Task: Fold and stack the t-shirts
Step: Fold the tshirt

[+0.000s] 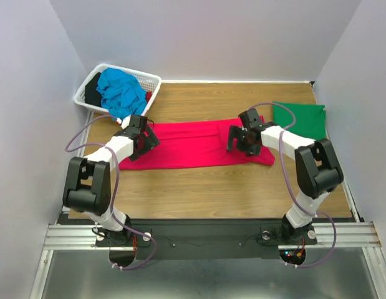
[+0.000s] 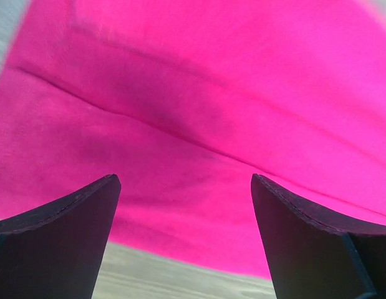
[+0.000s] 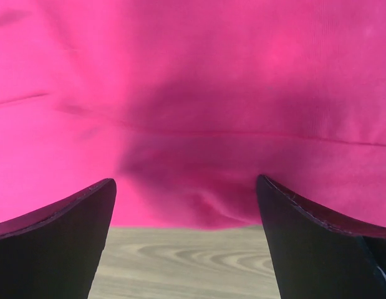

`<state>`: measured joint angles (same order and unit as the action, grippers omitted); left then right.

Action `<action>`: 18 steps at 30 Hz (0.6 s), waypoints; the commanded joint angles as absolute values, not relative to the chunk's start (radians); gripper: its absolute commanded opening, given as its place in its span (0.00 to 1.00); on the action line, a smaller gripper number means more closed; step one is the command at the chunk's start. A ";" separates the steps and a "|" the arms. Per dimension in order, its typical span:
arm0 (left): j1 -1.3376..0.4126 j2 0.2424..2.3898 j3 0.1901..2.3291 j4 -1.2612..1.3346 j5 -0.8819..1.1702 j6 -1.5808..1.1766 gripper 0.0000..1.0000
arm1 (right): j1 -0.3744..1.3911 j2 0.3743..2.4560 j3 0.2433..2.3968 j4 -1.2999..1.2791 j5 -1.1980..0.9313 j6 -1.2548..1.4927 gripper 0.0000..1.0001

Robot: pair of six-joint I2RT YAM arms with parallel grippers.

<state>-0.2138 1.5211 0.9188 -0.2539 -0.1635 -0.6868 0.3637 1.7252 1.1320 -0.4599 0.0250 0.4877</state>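
A crimson-pink t-shirt (image 1: 189,144) lies folded into a long band across the middle of the table. My left gripper (image 1: 144,138) hangs open over its left end, my right gripper (image 1: 242,138) open over its right end. In the left wrist view the pink t-shirt (image 2: 199,118) fills the frame, its near edge between the open fingers (image 2: 68,230). The right wrist view shows the pink t-shirt (image 3: 199,106) with its edge and bare wood between the fingers (image 3: 317,237). A green t-shirt (image 1: 300,118) lies folded at the right rear. A turquoise-blue t-shirt (image 1: 121,92) is bunched in the basket.
A white lattice laundry basket (image 1: 152,80) stands at the back left corner with dark cloth inside. Grey walls close in the wooden table (image 1: 199,187) on three sides. The arm bases sit on a rail at the near edge.
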 commanded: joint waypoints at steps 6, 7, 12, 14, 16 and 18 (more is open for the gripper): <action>-0.228 1.552 0.758 -0.206 -0.129 -0.709 0.98 | 0.342 1.969 1.299 -0.422 0.058 0.519 1.00; -0.251 1.539 0.711 -0.203 -0.118 -0.728 0.98 | 0.336 1.994 1.349 -0.423 0.073 0.490 1.00; -0.398 1.430 0.545 -0.129 -0.019 -0.822 0.98 | 0.318 2.141 1.517 -0.417 0.084 0.326 1.00; -0.487 1.357 0.528 -0.146 0.030 -0.902 0.98 | 0.318 2.183 1.575 -0.419 0.066 0.206 1.00; -0.526 1.309 0.499 -0.136 0.084 -0.977 0.98 | 0.316 2.227 1.652 -0.416 0.040 0.154 1.00; -0.592 1.284 0.471 -0.124 0.106 -1.070 0.98 | 0.318 2.259 1.709 -0.414 0.005 0.091 1.00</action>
